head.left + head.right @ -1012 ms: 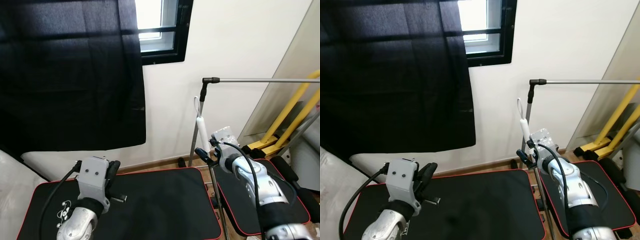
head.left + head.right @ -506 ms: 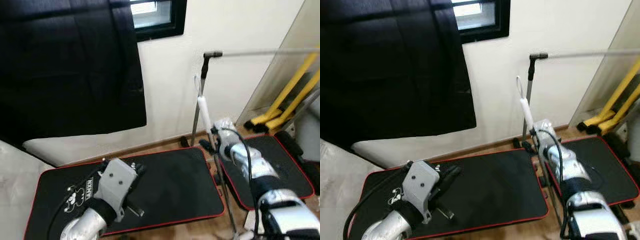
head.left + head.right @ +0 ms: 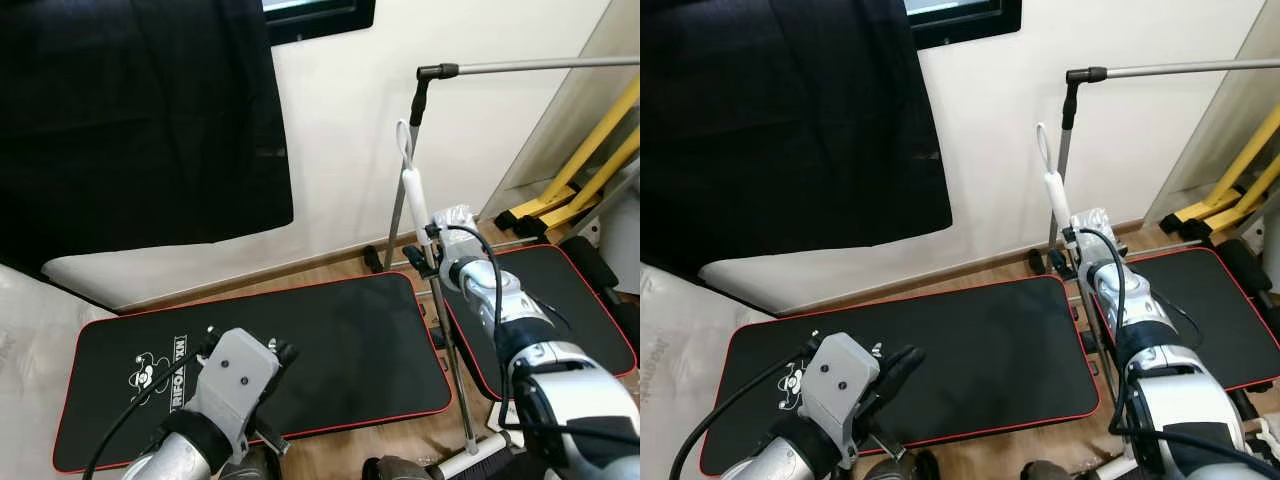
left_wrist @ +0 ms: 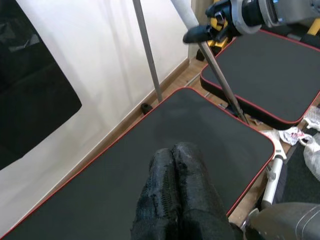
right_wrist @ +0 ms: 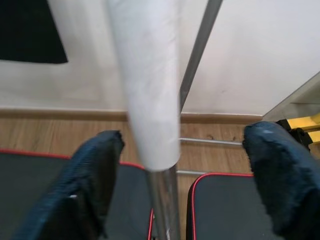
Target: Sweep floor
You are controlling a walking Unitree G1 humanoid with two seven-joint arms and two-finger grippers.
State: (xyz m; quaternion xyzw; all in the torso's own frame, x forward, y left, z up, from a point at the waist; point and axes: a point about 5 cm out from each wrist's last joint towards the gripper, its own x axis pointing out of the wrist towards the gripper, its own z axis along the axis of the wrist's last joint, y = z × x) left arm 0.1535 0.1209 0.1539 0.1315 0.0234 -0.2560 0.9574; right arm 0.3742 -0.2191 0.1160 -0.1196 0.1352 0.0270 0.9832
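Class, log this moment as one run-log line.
right pincer: open around broom handle | left pincer: shut, over black mat | sweep: not begun

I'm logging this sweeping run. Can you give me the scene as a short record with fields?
setting: room with wood floor and white wall
tool: broom handle, white grip on a metal pole, standing upright
right gripper: fingers open, either side of the broom handle
left gripper: fingers shut, holding nothing, above the black mat
other: second black mat, yellow frame, metal rack
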